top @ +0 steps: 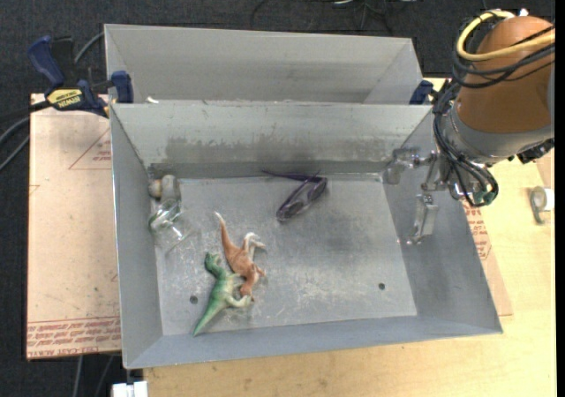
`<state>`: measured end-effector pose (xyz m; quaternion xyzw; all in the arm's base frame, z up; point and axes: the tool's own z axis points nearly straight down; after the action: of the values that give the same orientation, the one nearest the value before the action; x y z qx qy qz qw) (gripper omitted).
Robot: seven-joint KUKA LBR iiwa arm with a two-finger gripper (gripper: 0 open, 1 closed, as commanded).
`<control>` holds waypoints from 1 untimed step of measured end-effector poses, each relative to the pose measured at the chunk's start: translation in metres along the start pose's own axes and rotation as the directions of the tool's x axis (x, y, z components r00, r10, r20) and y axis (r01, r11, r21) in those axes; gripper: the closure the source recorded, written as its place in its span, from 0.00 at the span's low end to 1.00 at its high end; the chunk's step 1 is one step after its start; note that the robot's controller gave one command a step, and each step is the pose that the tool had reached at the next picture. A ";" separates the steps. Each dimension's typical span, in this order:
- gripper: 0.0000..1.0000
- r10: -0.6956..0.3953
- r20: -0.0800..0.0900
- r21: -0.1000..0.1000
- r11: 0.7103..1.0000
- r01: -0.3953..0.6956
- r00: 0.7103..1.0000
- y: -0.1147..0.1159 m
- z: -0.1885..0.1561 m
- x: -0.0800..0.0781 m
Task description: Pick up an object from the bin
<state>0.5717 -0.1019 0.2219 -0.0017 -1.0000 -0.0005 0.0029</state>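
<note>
You have the jaws at the right side of the bin [446, 294], over bare floor at the foot of the right wall, and you can't tell how wide they stand or whether they grip anything. Nearest thing is the purple sunglasses [301, 196] at far centre, long axis near-left to far-right, far side against the far wall, open floor on the other sides. Orange dinosaur [240, 254] and green dinosaur [219, 292] lie touching at near left, green tail pointing near-left; clear plastic piece [165, 213] by the left wall.
</note>
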 end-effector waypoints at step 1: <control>0.00 -0.004 0.007 0.001 1.000 0.004 1.000 0.001 -0.004 -0.002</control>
<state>0.5733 -0.1011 0.2263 0.0004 -1.0000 0.0000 -0.0009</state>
